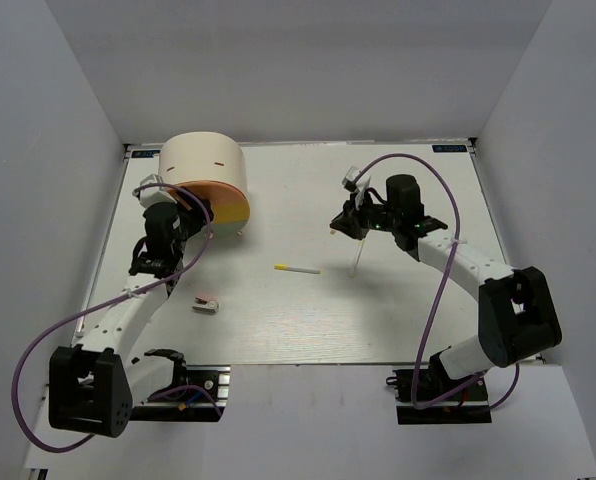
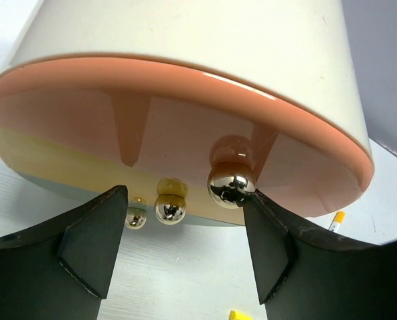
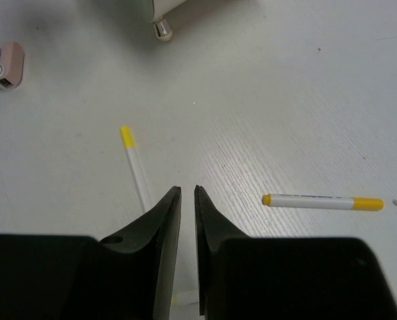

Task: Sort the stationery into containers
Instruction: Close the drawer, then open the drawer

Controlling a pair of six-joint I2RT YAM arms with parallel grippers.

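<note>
Pen [image 1: 298,268], second pen [image 1: 358,262] and sharpener [image 1: 206,303] lie loose and unsorted on the table [image 1: 408,310]. The right gripper [image 3: 186,189] hovers between the pens, fingers nearly closed on nothing, likely lining up a pick. The left gripper [image 2: 185,197] stands wide open at the box [image 1: 203,170], one finger touching the orange drawer's [image 2: 185,113] knob [image 2: 231,187], seemingly ready to pull.

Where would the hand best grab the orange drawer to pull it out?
By its shiny round knob, coming straight from the front with a finger on either side. The orange drawer has a smooth, curved face with nothing else to pinch, while the knob stands out on a short neck that closed fingers could likely hook behind. The left hand, open, faces it.
</note>
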